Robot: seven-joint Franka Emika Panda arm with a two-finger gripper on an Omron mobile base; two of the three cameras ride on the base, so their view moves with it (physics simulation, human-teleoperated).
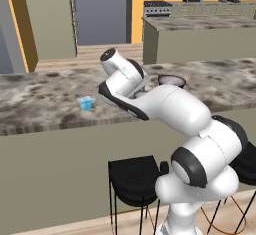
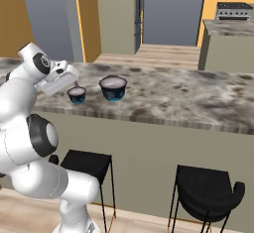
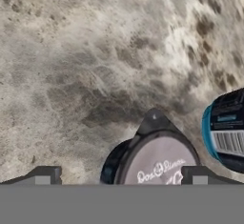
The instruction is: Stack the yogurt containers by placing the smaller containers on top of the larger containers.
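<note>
The smaller container, a tiny light-blue cup, stands on the marbled counter, left of my arm. The larger container, a round dark-blue cup with a whitish top, stands further right, also seen as the larger cup and the larger cup. Beside it stands a second, narrower dark round cup. My gripper hangs open above that narrower cup, whose grey lid and pull tab show between the fingertips. Nothing is held.
The counter's front edge runs across below the cups. Black stools stand on the floor in front of it. A second counter with appliances lies behind, and bare counter stretches right of the cups.
</note>
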